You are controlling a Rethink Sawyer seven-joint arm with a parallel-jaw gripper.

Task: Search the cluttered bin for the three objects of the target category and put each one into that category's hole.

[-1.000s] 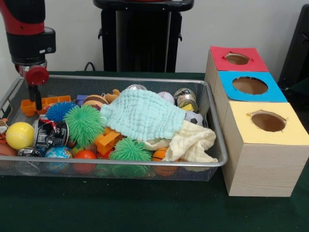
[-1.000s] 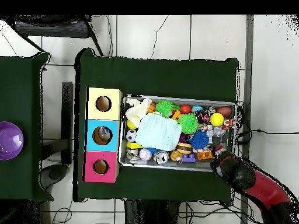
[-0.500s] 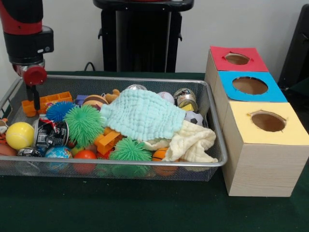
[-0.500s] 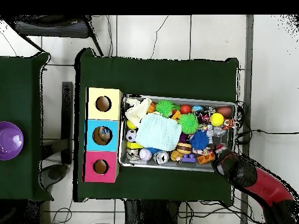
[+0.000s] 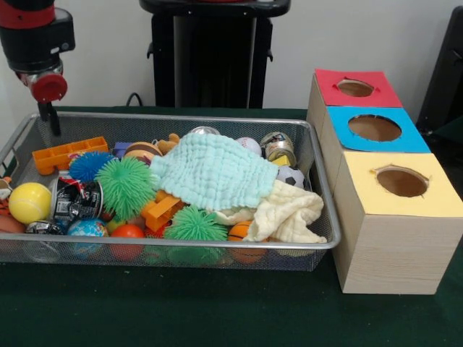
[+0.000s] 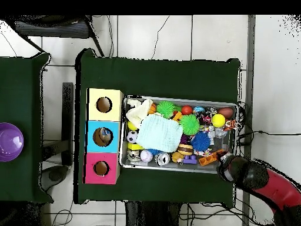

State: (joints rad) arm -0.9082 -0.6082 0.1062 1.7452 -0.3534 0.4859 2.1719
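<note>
The wire bin (image 5: pixel 318 173) (image 6: pixel 180 168) is packed with toys. A mint cloth (image 5: pixel 213 170) (image 6: pixel 159 132) covers its middle and a cream cloth (image 5: pixel 293 213) lies at the corner nearest the boxes. An orange block (image 5: pixel 69 154) (image 6: pixel 207 159) rests against the far left wall. My gripper (image 5: pixel 53 119) (image 6: pixel 225 167) hangs above the bin's far left corner, over that block and apart from it, holding nothing. Three hole boxes stand beside the bin: red (image 5: pixel 356 88) (image 6: pixel 101 168), blue (image 5: pixel 375 128) (image 6: pixel 102 137), yellow (image 5: pixel 402 182) (image 6: pixel 104 105).
Green spiky balls (image 5: pixel 124 186), a blue spiky ball (image 5: pixel 88 166), a yellow ball (image 5: pixel 29 202), a soccer ball (image 5: pixel 291 176), small cans (image 5: pixel 278 147) and more balls fill the bin. A purple bowl (image 6: pixel 9 142) sits on a side table in the overhead view.
My gripper has risen out of the bin and drawn back toward the corner. The orange block stayed behind and shifted slightly.
</note>
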